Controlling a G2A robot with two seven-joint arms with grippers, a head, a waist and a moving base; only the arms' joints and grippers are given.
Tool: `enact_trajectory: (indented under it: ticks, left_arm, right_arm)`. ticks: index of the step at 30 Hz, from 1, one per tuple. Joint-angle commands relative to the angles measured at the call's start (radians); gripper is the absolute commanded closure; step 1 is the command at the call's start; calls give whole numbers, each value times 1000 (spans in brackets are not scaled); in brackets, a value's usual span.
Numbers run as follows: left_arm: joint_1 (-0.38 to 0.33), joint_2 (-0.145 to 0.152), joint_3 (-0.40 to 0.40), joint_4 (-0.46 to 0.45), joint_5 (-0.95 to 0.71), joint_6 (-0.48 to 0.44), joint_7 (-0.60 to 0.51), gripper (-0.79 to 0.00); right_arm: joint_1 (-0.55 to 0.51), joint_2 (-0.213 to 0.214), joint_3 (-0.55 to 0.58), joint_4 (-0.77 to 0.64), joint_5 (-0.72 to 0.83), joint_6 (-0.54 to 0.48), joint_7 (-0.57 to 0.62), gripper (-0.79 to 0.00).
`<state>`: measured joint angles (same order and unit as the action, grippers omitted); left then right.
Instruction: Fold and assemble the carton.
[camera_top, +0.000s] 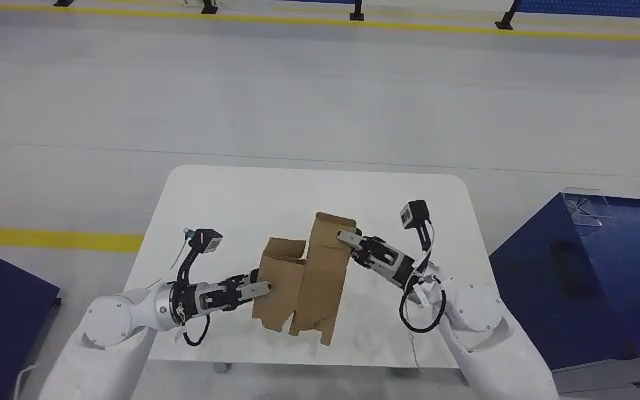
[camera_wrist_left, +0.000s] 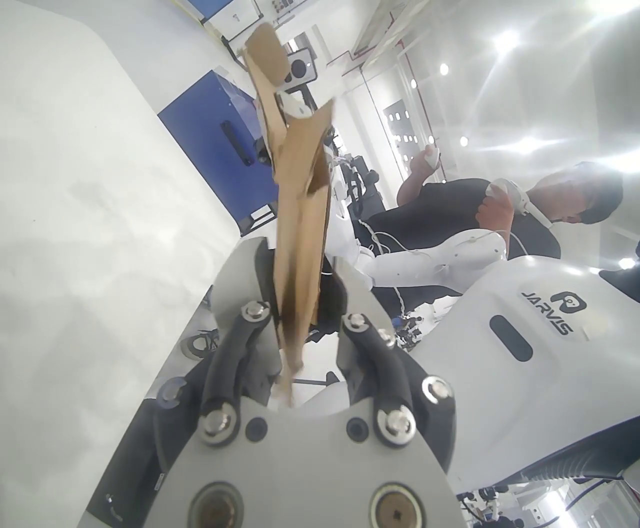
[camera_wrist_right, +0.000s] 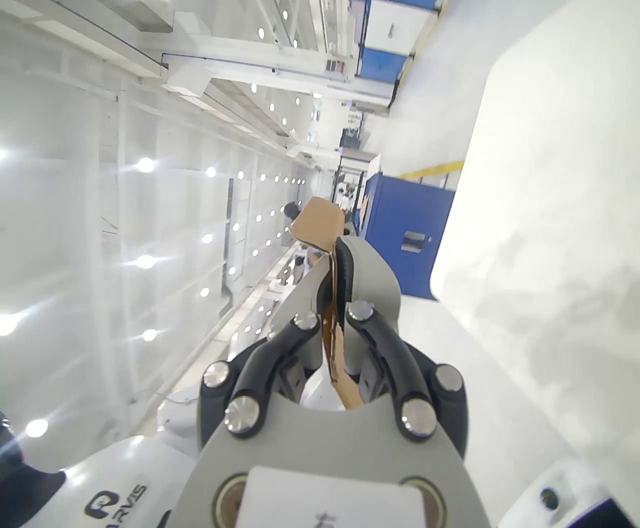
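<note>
Grippers at opposite carton (camera_top: 308, 280) edges: left gripper (camera_top: 268, 289) opening to let go of one, right gripper (camera_top: 344, 238) clamped on other, near table (camera_top: 300, 195) front edge.

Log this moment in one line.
carton: partly folded, not assembled | left gripper: jaws opening, letting go of carton | right gripper: jaws shut on carton

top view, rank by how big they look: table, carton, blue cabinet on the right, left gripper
1. table
2. blue cabinet, though the frame edge cuts it off
3. carton
4. left gripper, smallest by far
</note>
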<state>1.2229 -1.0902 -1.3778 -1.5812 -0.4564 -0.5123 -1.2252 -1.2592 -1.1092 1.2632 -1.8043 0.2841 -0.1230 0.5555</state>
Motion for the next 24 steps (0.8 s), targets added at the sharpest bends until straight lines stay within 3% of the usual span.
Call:
enact_trajectory:
  ticks: [1, 2, 7, 11, 13, 17, 19, 24]
  left_arm:
    - [0, 0, 0, 0, 0, 0, 0, -785]
    - [0, 0, 0, 0, 0, 0, 0, -785]
    - [0, 0, 0, 0, 0, 0, 0, -785]
    - [13, 3, -40, -18, 88, -36, 106, -785]
    - [34, 10, -96, -75, 333, -65, 232, -785]
    - [140, 8, -144, -318, 910, -11, 560, -785]
    - [195, 2, -109, -421, 1191, 53, 697, -785]
    - [237, -7, 16, -484, 1493, 56, 876, -785]
  right_arm:
    - [-20, 0, 15, -14, -43, -60, -43, 0]
    - [-36, -3, 18, -16, 20, -59, -60, 0]
    - [-36, -3, 18, -16, 20, -59, -60, 0]
    - [-56, -4, 18, -43, -123, -117, -142, 0]
    - [-63, -6, 9, -54, -117, -133, -145, 0]
    - [-69, -7, 5, -63, -143, -143, -142, 0]
    - [-70, -9, 2, -63, -147, -143, -143, 0]
    - [-66, -12, -7, -59, -149, -139, -137, 0]
